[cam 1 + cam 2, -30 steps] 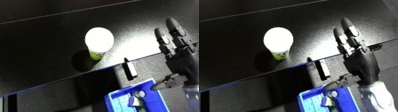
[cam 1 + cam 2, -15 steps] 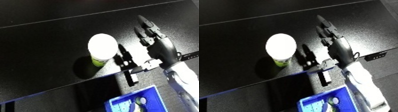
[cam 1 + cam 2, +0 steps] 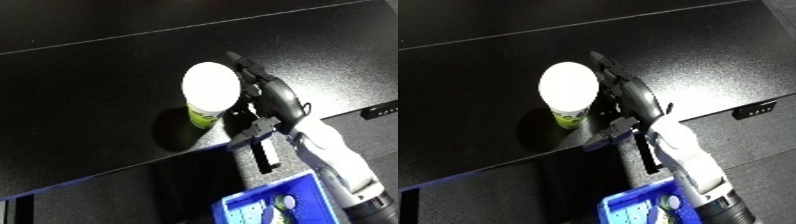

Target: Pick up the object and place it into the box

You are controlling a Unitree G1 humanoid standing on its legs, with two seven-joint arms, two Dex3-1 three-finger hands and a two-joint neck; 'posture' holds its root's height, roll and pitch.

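Note:
A cup with a white lid and a green and white body [image 3: 210, 93] stands upright on the black table [image 3: 98, 90]. My right hand [image 3: 275, 97] is right beside it on the cup's right side, fingers straight and reaching past the lid, thumb low near the cup's base. The fingers lie against or very near the cup's side; they are not curled round it. The blue bin [image 3: 271, 206] sits below the table's front edge at the bottom of the view. My left hand shows in no view.
The table's front edge [image 3: 213, 147] runs diagonally just below the cup. A black bracket [image 3: 264, 155] hangs at that edge near my wrist. Another black fitting [image 3: 382, 109] sits on the edge at right. The bin holds some small items.
My right hand has moved left across the table, from well right of the cup to right beside it. The cup stands where it was; the camera has shifted.

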